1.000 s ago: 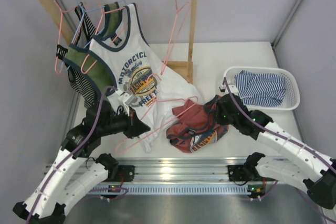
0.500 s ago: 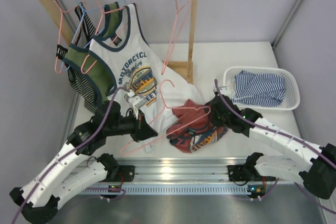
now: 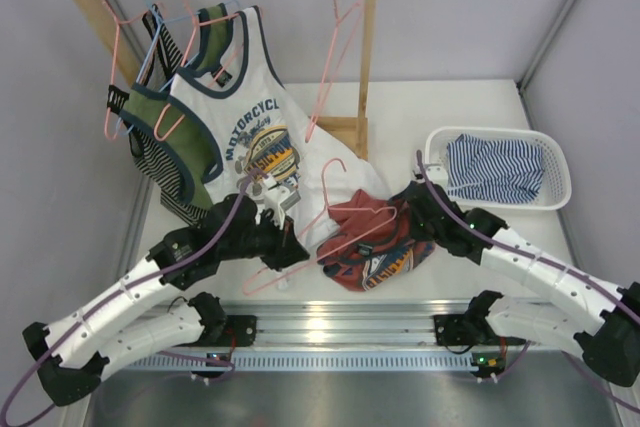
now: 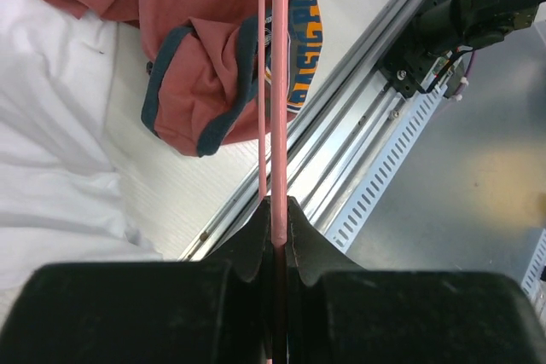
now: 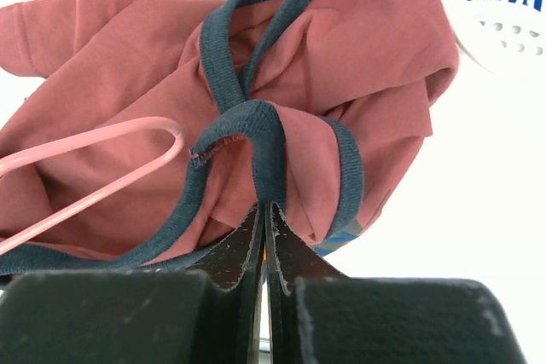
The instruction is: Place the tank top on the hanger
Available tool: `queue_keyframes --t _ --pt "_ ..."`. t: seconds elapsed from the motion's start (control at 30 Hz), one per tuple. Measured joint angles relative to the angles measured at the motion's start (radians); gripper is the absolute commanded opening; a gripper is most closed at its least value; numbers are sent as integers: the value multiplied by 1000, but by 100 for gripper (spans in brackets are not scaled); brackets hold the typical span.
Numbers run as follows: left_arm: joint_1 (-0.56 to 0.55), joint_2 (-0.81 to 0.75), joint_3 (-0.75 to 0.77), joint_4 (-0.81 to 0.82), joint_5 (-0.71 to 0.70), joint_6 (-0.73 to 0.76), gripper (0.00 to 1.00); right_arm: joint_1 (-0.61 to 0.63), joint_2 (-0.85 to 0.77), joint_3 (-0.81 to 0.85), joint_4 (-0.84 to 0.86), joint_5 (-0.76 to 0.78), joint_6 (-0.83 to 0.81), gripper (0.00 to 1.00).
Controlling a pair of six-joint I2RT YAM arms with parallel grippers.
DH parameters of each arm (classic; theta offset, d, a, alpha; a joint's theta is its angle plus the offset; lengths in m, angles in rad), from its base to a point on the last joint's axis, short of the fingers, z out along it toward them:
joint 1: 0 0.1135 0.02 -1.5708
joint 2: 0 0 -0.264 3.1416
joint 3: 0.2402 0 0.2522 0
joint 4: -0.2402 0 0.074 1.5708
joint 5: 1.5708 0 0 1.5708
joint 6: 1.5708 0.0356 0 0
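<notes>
The left gripper (image 4: 275, 210) presses its fingers together on the wire of the pink hanger (image 4: 278, 83). The right gripper (image 5: 264, 210) pinches the dark trim of the tank top (image 5: 358, 49), which lies crumpled on the table (image 3: 450, 107) between the arms. The hanger end is just beside the lifted trim, so threading seems the step in hand. Next, it should slide inside. The basket (image 3: 495, 131) stands near on the right.

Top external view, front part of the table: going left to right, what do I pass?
Left claw, shut on a thin pink wire hanger → crumpled rust-red tank top with navy trim → white plastic basket holding a blue-and-white striped garment.
</notes>
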Motion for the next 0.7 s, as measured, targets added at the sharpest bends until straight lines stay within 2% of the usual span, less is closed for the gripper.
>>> queue_keyframes --t 0.3,0.53,0.7 --pt "-11 30 3 4 -4 0 0 3 -53 2 -25 11 4 0" --pt "-14 -4 43 3 -74 5 0 4 -70 13 -41 13 7 0" --pt "-14 -4 63 7 -52 9 0 6 -78 30 -47 18 9 0"
